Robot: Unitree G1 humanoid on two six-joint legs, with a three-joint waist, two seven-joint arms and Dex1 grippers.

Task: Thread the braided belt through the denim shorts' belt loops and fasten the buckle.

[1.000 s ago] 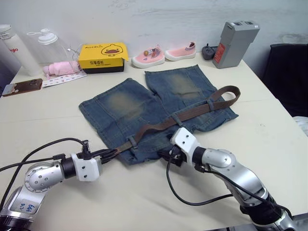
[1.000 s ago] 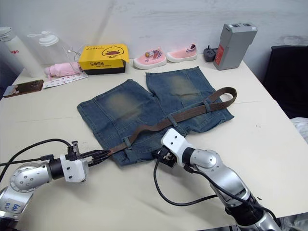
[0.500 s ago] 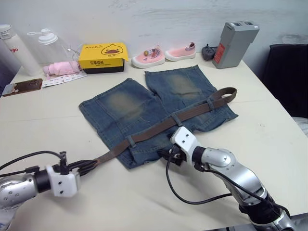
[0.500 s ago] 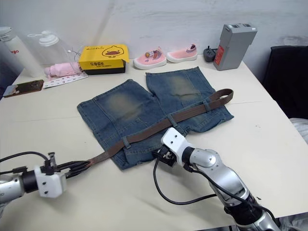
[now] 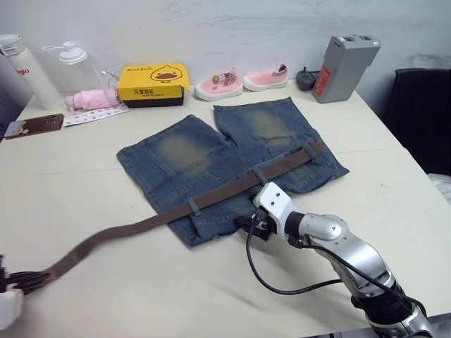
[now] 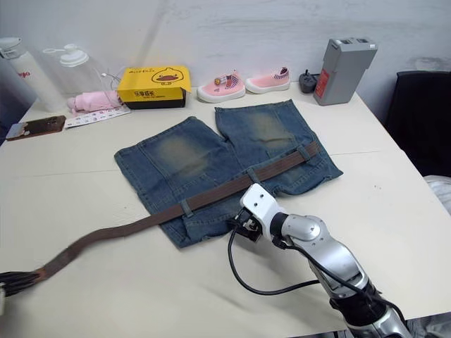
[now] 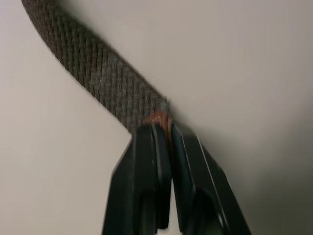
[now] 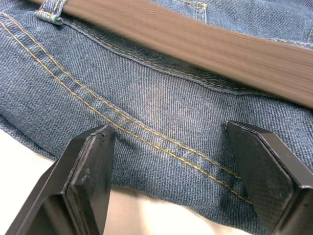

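Two head views show the denim shorts [image 5: 225, 165] lying flat on the table [image 5: 394, 190], waistband toward the near side, legs pointing far toward a yellow box [image 5: 151, 83] and a pair of pink shoes [image 5: 239, 79]. The braided belt [image 5: 176, 215] runs under the belt loops [image 5: 191, 208] along the waistband, then trails off the shorts to the near left across bare table. Its far right end sits at the shorts' right edge; the buckle is not clear enough to pick out. The left gripper [image 5: 21, 279] is at the near left edge of the picture, at the belt's tip. The right gripper [image 5: 248, 227] rests at the near hem of the waistband.

Left wrist view — the black fingers [image 7: 146, 181] are pressed together on the belt's end, a bit of reddish-brown leather caught between them.

Right wrist view — the fingers [image 8: 90, 166] stand wide apart over the denim edge, holding nothing; whether they touch the cloth is hard to say. The belt crosses beyond them.
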